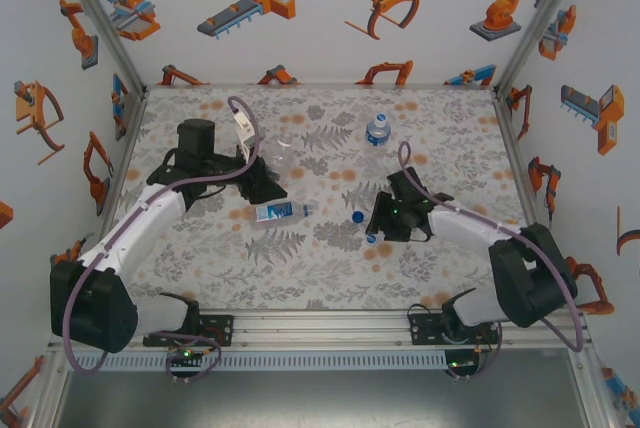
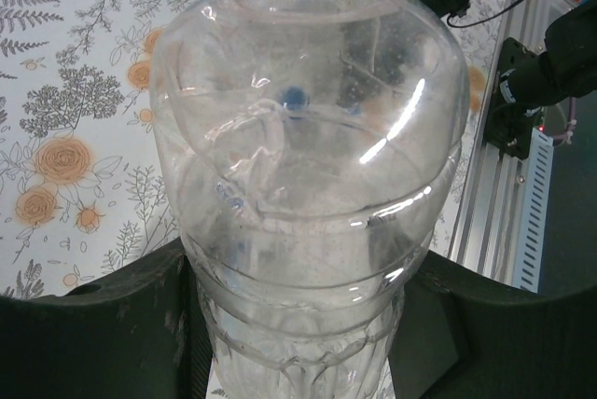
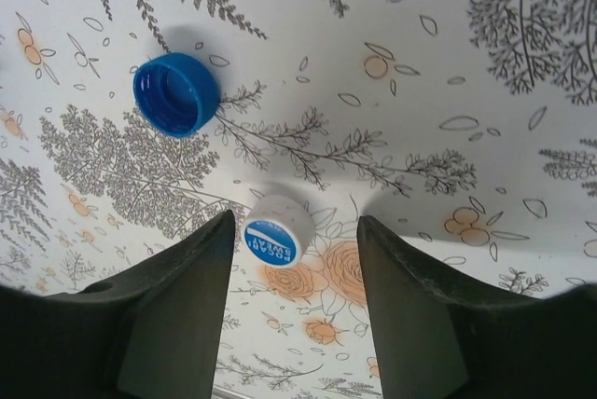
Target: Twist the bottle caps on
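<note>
one white cap (image 3: 278, 228) between fingers (image 3: 177, 306) of right hand (image 3: 296, 224).

The white cap (image 3: 277, 228) carried the one legible mark: a blue patch with white lettering in two lines, upside down in the right wrist view and apparently reading "POCARI SWEAT". It lay just off that view's centre, toward seven o'clock. In the top view, the lying bottle (image 1: 280, 211) and the upright bottle (image 1: 378, 129), at about two o'clock from it, wore blue-and-white label bands. Their print was too small to read.
</note>
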Controlling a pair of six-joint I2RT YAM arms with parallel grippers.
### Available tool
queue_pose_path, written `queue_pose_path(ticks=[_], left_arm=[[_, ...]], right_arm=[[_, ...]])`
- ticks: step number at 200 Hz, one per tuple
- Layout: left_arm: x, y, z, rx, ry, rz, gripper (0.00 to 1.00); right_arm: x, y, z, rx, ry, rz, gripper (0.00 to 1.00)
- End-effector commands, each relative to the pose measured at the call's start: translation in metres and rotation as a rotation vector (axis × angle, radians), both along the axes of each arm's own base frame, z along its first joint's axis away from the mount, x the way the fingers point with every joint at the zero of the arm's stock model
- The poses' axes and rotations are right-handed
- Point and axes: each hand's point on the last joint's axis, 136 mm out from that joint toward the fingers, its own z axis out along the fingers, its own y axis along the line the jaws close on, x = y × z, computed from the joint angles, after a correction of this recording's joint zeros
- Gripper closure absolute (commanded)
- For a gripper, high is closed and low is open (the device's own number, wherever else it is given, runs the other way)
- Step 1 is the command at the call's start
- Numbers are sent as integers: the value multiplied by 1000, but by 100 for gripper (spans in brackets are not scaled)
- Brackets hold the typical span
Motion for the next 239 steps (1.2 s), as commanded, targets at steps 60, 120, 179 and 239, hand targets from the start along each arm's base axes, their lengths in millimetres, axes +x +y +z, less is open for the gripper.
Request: queue_pose_path(ticks=[60,120,179,239], left_arm=[[0,-1,12,4,-38,-22,100],[-1,-2,12,4,-33,-25,100],[-2,-3,11,5,-30,-28,100],[-2,-3,11,7,-29,-29,100]], right_arm=[[-7,2,-2,-372,28,183,50],[-3,18,7,-376,-17,217,56],[-7,26,0,-325,7,223,59],[-10,29,-5,-301,18,218,59]])
